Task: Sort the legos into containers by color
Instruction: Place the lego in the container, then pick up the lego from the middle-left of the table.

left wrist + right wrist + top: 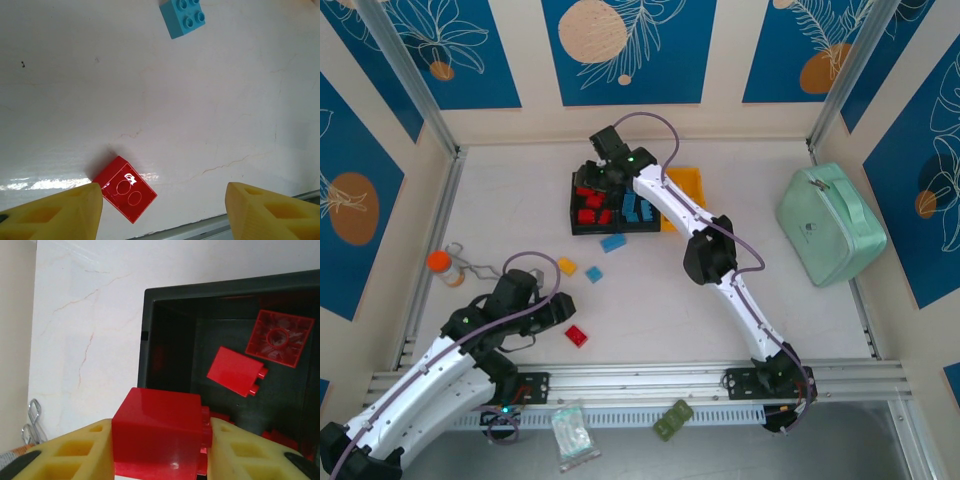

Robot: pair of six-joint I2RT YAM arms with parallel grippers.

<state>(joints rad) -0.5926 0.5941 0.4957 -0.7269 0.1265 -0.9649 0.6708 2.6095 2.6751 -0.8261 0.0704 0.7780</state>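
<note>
My right gripper (604, 168) hangs over the left black bin (578, 195) and is letting go of a red brick (160, 430). In the right wrist view that bin (150, 340) holds several red bricks, one of them (235, 371) lying flat. The middle black bin (638, 228) holds blue bricks, and the yellow-orange bin (688, 185) is partly hidden by the arm. My left gripper (162, 205) is open low over the table, with a loose red brick (125, 189) below it. Loose on the table lie a blue brick (613, 242), a yellow brick (566, 266) and a cyan brick (593, 274).
A large mint-green case (830, 225) stands at the right. An orange-capped bottle (440, 262) with metal loops lies at the left wall. A dark green flat piece (672, 420) and a clear bag (572, 432) rest by the front rail.
</note>
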